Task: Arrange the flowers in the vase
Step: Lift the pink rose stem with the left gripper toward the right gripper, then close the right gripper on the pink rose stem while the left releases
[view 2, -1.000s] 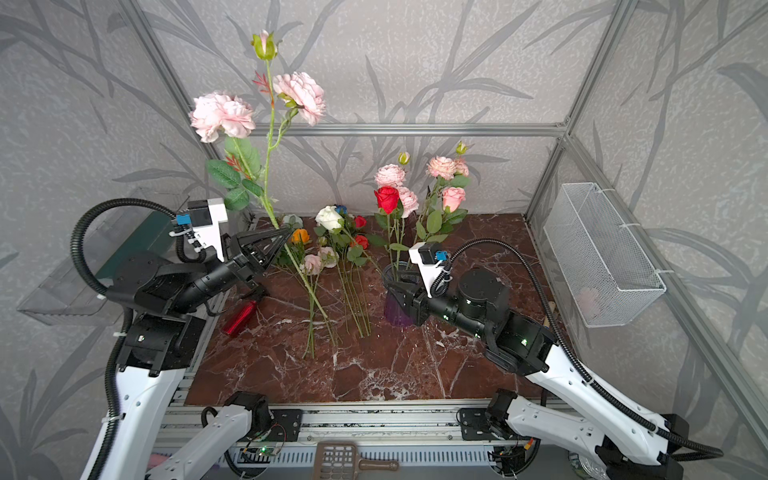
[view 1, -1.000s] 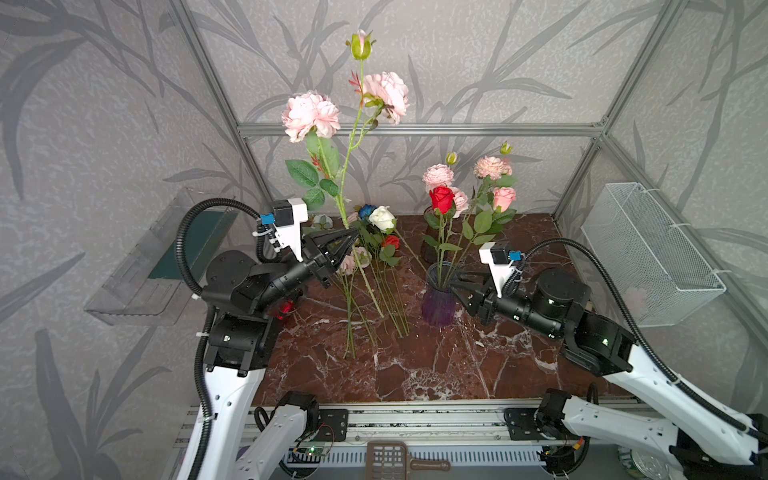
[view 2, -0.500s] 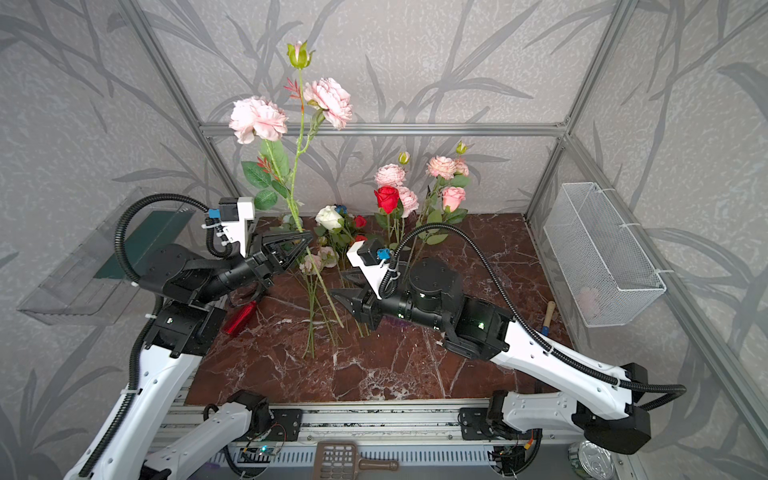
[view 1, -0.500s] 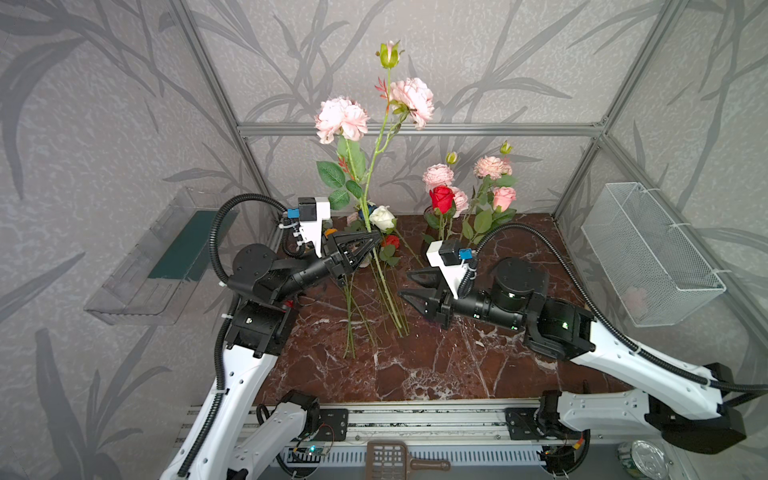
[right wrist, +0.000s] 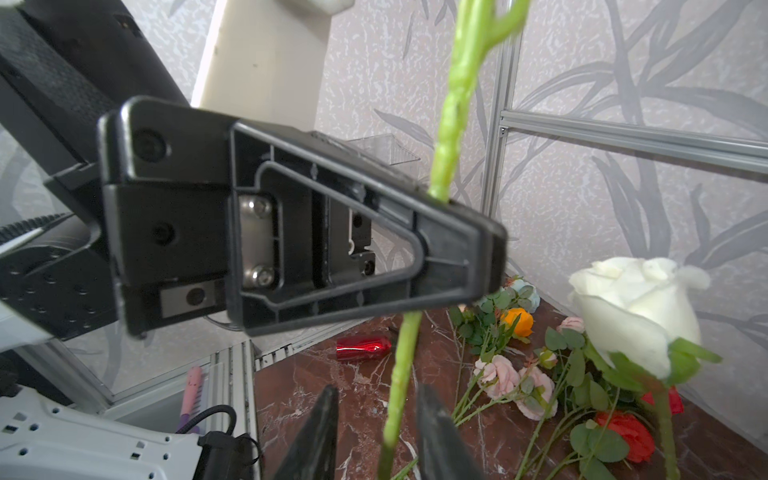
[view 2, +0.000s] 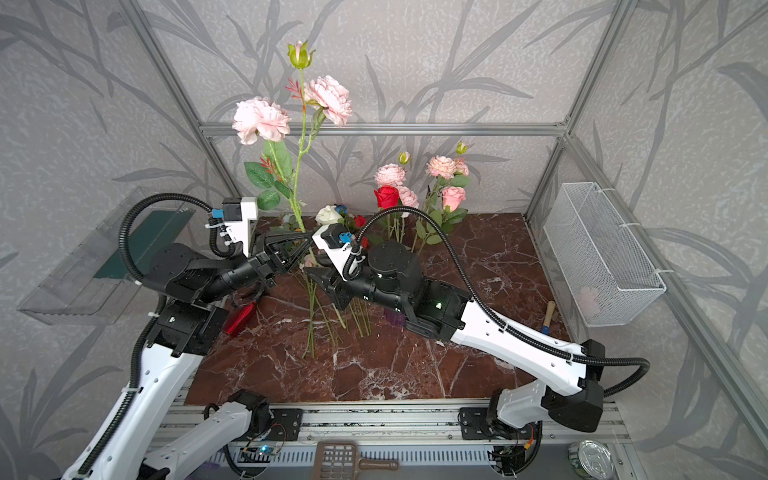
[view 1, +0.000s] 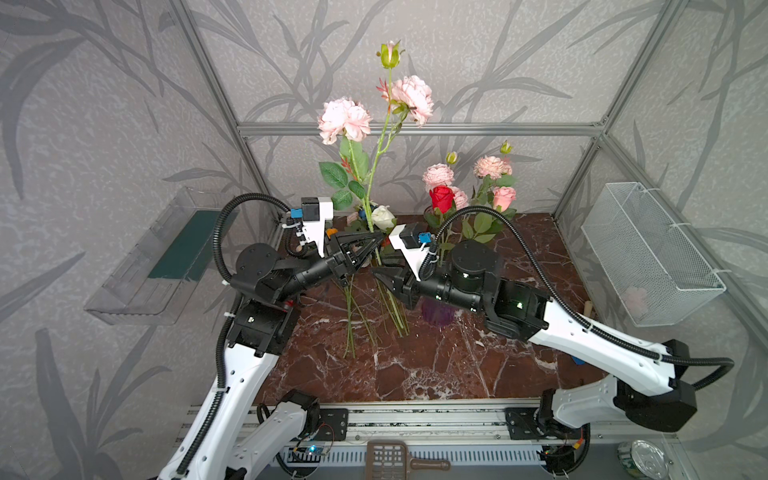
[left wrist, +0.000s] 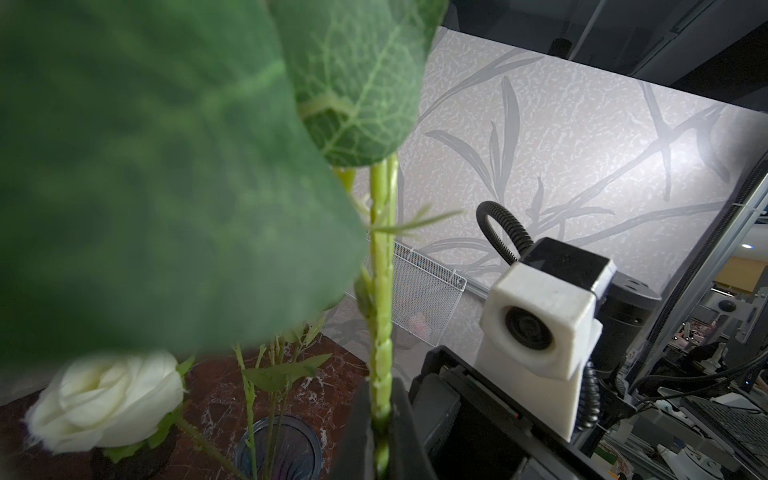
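Your left gripper [view 1: 379, 239] clamps the stem of a tall pink flower [view 1: 345, 120], upright mid-table. Your right gripper [right wrist: 376, 403] straddles that stem just below, jaws narrowly apart. The vase [view 1: 434, 314] stands just right of it.

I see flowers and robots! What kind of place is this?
Likely a robot test booth: left arm and right arm mounted on a metal rail, wallpapered panels on an aluminium frame, a marble-look tabletop.

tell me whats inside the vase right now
Thin green stems stand in the vase, seen by the left wrist camera. In both top views a red rose and pink blooms rise from it, but the right arm covers its mouth there.
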`<state>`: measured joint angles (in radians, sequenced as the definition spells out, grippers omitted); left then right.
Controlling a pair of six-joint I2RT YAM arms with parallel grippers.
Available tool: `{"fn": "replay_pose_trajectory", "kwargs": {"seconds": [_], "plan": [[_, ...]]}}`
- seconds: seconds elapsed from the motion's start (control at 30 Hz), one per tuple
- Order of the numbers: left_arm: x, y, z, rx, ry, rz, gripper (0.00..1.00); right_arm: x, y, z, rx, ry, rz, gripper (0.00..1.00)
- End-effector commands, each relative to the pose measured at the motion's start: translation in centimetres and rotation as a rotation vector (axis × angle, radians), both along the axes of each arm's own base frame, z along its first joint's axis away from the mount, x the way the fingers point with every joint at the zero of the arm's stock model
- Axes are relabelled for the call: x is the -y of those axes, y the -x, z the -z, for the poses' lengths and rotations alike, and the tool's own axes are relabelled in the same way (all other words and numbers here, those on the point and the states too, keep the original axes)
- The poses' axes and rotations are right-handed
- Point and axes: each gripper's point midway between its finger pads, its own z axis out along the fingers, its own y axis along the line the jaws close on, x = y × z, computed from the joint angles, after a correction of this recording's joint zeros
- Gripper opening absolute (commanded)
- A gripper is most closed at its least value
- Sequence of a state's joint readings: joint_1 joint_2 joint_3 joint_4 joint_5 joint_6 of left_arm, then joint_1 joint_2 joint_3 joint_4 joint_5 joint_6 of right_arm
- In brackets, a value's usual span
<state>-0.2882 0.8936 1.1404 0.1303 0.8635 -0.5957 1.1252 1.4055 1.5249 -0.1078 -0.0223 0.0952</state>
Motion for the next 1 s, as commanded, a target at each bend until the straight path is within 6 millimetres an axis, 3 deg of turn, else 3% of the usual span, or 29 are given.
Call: {"fn": "replay_pose_trajectory", "kwargs": {"seconds": [0.0,0.13,0.17,0.2,0.33,0.4,0.5,0.7,0.87,0.97], "plan": [[0.3,0.3,-0.2,0.030,0.004,0.024,0.00,0.2,-0.3,-3.1,0.054,-0.076,0.028,0.17],[0.4,0.4,-0.1,0.037,0.003,0.031,0.01,0.3,-0.3,-3.7,0.070,-0.102,0.028,0.00],[0.3,0.4,0.0,0.038,0.006,0.029,0.06,0.3,-0.2,-3.8,0.073,-0.106,0.028,0.00],[0.3,0.3,0.0,0.042,0.010,0.021,0.13,0.3,-0.3,-3.7,0.073,-0.108,0.030,0.00],[-0.6,0.6,0.0,0.093,0.020,-0.046,0.59,0.7,-0.3,-3.3,0.086,-0.111,0.041,0.00],[-1.5,0.6,-0.1,0.125,0.027,-0.113,0.72,1.5,-0.3,-3.5,0.100,-0.127,0.058,0.00],[-3.9,0.1,-0.2,0.165,0.077,-0.281,0.78,3.3,-0.2,-4.1,0.131,-0.158,0.101,0.00],[-9.2,-1.3,0.3,0.159,0.186,-0.597,0.79,8.3,-0.6,-4.7,0.229,-0.198,0.258,0.00],[-9.5,-2.5,1.0,0.119,0.190,-0.620,0.79,12.6,-2.2,-4.6,0.392,-0.190,0.461,0.00],[-9.1,-3.2,1.4,0.096,0.181,-0.600,0.78,14.3,-4.0,-4.2,0.405,-0.172,0.535,0.00]]}}
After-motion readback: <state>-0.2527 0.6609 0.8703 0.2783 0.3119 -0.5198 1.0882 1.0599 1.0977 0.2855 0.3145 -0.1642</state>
